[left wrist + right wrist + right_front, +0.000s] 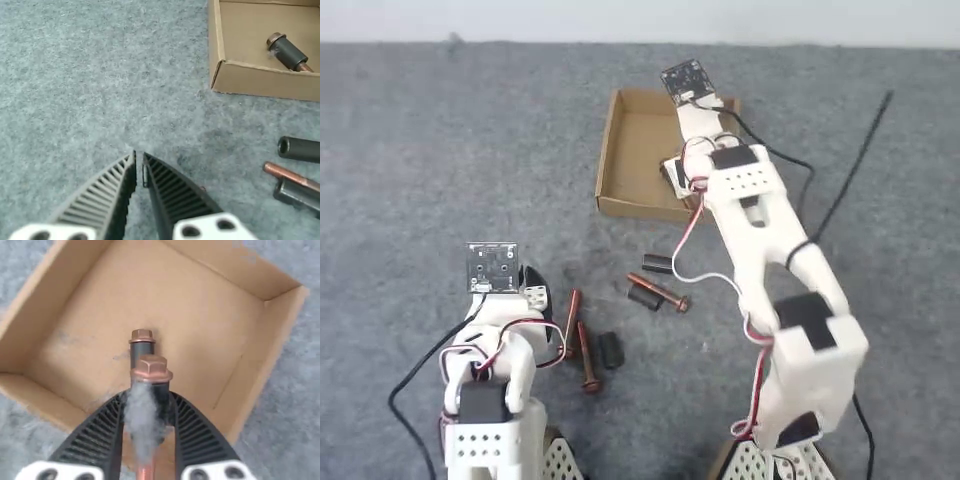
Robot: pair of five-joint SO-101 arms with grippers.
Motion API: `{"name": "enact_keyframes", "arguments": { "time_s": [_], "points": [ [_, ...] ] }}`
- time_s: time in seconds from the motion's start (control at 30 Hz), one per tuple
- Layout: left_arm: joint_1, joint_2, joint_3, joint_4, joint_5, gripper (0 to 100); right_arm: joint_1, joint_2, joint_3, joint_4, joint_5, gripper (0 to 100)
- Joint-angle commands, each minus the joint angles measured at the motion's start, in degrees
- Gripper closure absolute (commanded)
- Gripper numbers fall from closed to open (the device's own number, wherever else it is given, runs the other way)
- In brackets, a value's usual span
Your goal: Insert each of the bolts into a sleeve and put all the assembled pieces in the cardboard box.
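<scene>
Now placing: second assembled piece goes into the box

The bolt-and-sleeve piece [151, 371] is clamped in the right gripper [147, 397] above the cardboard box [210, 310], where another assembled piece [142, 341] already lies. Next, I judge, comes lowering and release. The left gripper [139, 160], fingers together and empty, hovers over the carpet [100, 75] near a loose bolt [287, 174] and sleeve [299, 149].

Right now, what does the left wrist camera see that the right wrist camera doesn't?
The left wrist view adds the left gripper, shut and empty over the grey carpet, plus a loose sleeve and a bare bolt lying outside the cardboard box. The right wrist view adds the right gripper, shut on a held piece, bolt in sleeve, over the box. Both show that box with a finished piece lying inside.
</scene>
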Motion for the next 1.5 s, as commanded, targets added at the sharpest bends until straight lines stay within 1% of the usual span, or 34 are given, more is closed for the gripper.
{"name": "enact_keyframes", "arguments": {
  "time_s": [0.0,0.07,0.23,0.3,0.6,0.77,0.87,1.1,1.33,1.47],
  "points": [
    [-0.4,0.6,-0.6,-1.1,-0.5,98,1.0,2.8,-8.0,0.2,1.1,98.7],
    [-0.4,0.6,-0.6,-1.1,-0.5,98,1.2,5.0,-9.5,0.2,1.1,97.3],
    [-0.5,0.6,-0.6,-1.1,-0.5,98,1.5,6.2,-10.1,0.2,1.1,83.8],
    [-0.5,0.6,-0.6,-1.1,-0.5,98,1.5,6.2,-10.2,0.2,1.1,82.0],
    [-0.5,0.6,-0.6,-1.1,-0.5,98,1.5,5.5,-10.3,0.8,1.1,92.3],
    [-0.5,0.6,-0.6,-1.1,-1.0,98,0.4,0.8,-10.3,9.6,0.5,99.3],
    [-0.4,0.6,-0.6,-1.1,-2.8,98,-0.1,-2.4,-10.0,15.6,0.5,99.1],
    [-0.4,0.6,-0.6,-1.1,-2.9,98,-2.2,-8.8,-10.0,30.2,1.0,99.2],
    [-0.4,0.6,-0.6,-1.1,-3.0,98,-8.1,-11.7,-10.0,46.1,1.1,99.2],
    [-0.4,0.6,-0.6,-1.1,-3.0,98,-11.6,-13.2,-10.0,52.5,5.8,99.1]
  ]
}}
